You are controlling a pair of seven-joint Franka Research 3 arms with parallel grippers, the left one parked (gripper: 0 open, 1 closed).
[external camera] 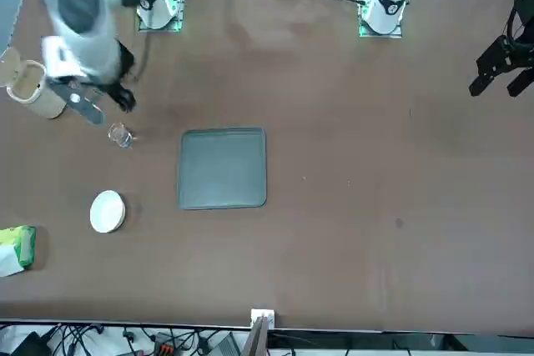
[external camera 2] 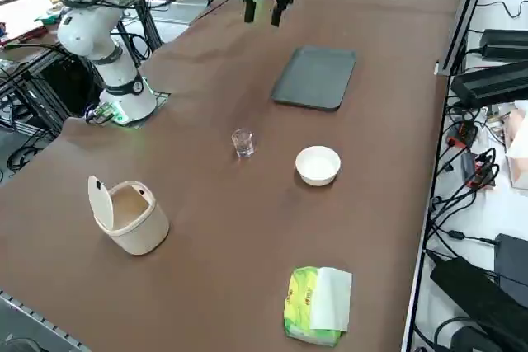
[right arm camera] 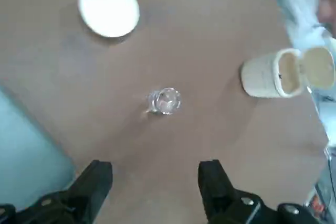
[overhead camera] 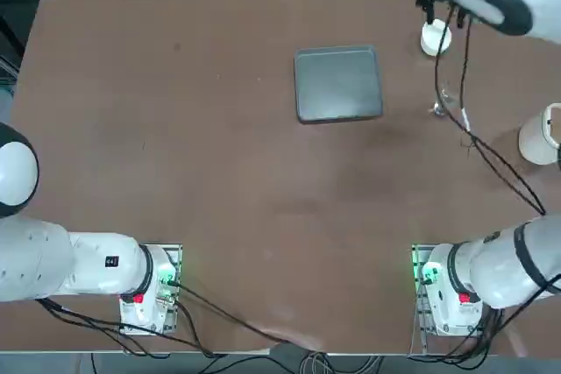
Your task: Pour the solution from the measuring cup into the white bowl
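Right gripper hangs open, released, above the measuring cup. Risk: a misaligned descent tips it, spilling solution short of the white bowl beyond.

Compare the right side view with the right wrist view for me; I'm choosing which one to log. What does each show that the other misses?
Only the right side view shows the green-and-white wipes packet. Both views show the right end effector open above the table. Both show the small clear glass measuring cup standing upright, the round white bowl, the lidded cream mug and the flat grey tray.
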